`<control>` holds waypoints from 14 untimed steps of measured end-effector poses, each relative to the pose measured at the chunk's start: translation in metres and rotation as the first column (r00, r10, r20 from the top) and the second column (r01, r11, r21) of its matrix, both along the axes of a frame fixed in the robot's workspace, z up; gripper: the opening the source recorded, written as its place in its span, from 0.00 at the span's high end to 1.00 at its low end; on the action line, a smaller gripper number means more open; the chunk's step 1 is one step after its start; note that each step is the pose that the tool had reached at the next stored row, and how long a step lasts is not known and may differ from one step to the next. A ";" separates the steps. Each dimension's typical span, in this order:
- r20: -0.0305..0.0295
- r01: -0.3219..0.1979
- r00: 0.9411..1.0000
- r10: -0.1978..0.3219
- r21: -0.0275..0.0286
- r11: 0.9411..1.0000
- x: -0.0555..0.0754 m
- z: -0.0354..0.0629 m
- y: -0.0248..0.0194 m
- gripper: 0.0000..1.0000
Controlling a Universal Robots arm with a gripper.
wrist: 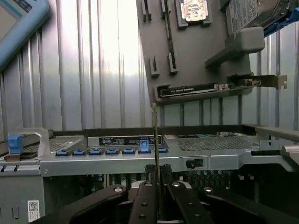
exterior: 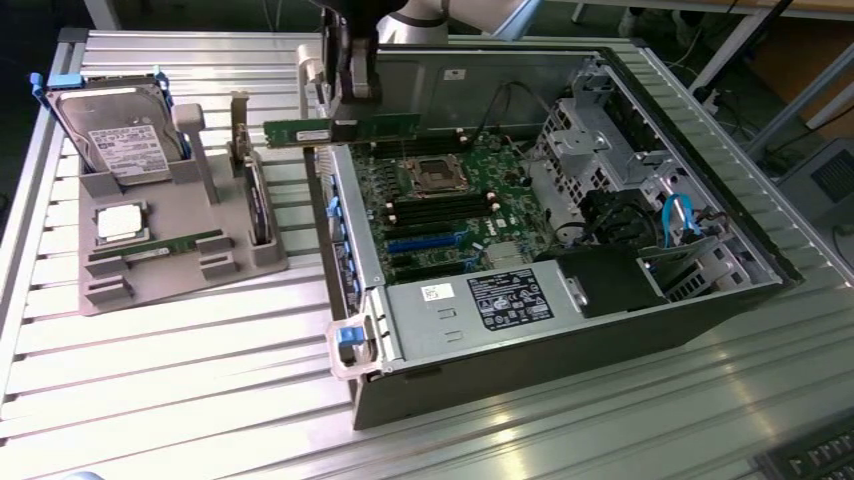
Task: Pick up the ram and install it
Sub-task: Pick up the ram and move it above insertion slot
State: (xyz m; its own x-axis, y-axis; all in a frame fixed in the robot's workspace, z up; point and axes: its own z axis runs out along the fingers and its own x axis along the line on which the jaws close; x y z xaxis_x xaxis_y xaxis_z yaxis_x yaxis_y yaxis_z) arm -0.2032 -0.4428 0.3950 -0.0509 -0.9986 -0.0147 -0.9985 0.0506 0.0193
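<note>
Nearest in the exterior view is the slatted metal table (exterior: 160, 400), and on it stands the open computer case (exterior: 561, 350), lying on its side with its inside exposed. At the case's near end sits the power supply (exterior: 501, 297), which has a dark label, and a blue latch (exterior: 351, 338) is fixed on the near corner of the rim. Deeper inside the case lies the green motherboard (exterior: 461, 225). It carries a row of black memory slots (exterior: 424, 210), and the processor socket (exterior: 437, 175) is just beyond them.

Above the far end of the case's rim on the exterior view's left hangs the gripper (exterior: 350, 118). Its fingers are clamped on the ram (exterior: 300, 132), gripping the stick near its middle. The ram is level and lies across that rim, with one end over the motherboard and the other past the case wall. It is held up clear of the memory slots and sits in none of them.

In the wrist view the ram (wrist: 154, 140) shows edge-on as a thin upright strip, pinched between the two dark fingers (wrist: 143, 205) of the gripper (wrist: 159, 196). The case rim, with its blue tabs (wrist: 112, 151), runs beyond it.

Beside the case on the exterior view's left rests a grey holder (exterior: 187, 280). It holds a second green stick (exterior: 174, 245) lying flat, a square silver processor (exterior: 118, 222) and, farthest back, an upright hard drive (exterior: 114, 145).
</note>
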 end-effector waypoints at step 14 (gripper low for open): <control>0.000 0.026 1.000 -0.026 0.000 1.000 0.041 0.0000 0.0000 0.86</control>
